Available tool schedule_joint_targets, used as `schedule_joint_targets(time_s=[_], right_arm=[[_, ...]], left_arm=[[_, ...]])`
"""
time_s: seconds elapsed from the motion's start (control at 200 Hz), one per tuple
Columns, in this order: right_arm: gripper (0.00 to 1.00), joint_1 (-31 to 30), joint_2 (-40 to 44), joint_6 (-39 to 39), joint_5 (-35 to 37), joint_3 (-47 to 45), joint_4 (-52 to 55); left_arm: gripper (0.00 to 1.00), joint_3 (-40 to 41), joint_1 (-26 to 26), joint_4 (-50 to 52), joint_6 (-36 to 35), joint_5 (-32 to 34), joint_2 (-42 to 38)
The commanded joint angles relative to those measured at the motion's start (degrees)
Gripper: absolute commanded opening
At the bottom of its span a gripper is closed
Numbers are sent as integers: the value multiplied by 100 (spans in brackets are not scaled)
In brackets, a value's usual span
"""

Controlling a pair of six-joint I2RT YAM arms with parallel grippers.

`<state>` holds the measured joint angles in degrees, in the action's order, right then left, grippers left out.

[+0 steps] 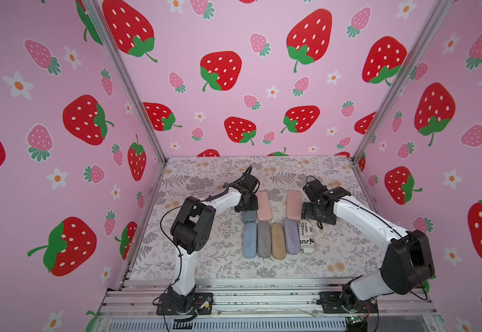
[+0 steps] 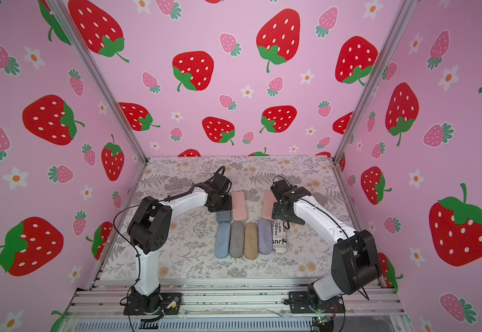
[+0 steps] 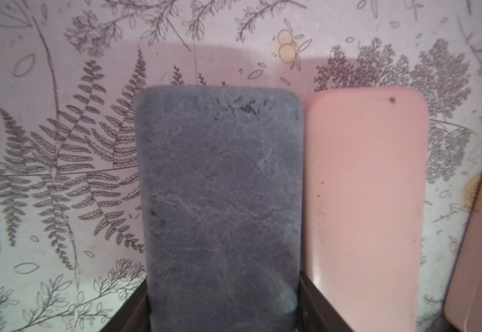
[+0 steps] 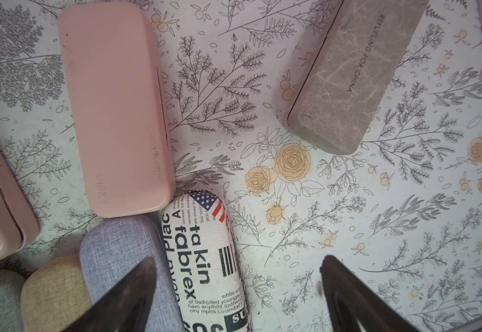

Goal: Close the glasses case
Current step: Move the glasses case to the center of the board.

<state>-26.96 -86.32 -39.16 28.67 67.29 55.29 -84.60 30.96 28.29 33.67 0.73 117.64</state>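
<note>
Nearest the camera in both top views, five cases lie side by side on the flowered tabletop (image 1: 205,267): a blue case (image 1: 249,240), a grey case (image 1: 264,240), a tan case (image 1: 278,241), a lilac case (image 1: 291,237) and a newsprint case (image 1: 306,237). Just behind the blue case sits the dark grey case (image 1: 248,217), under the left tool (image 3: 222,281), whose jaws stand partway apart and hug its two long sides. A pink case (image 3: 363,201) lies just beside it, and a second pink case (image 1: 293,205) lies further right. The right tool (image 4: 237,258) hangs wide, holding nothing, above the tabletop beside the newsprint case. A brown case (image 4: 357,77) lies apart, farthest right
</note>
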Motion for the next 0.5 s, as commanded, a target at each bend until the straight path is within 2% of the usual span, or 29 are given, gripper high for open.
schedule_joint_targets(time_s=[0.0,0.235,0.495], right_arm=[[91,24,108,22,-54,-26,-28],[93,64,90,11,-35,-15,-53],[97,78,-59,301,-343,102,-408]], left_arm=[[56,-228,103,192,9,-205,169],[58,-268,111,208,-17,-214,215],[70,-274,115,273,-31,-170,25]])
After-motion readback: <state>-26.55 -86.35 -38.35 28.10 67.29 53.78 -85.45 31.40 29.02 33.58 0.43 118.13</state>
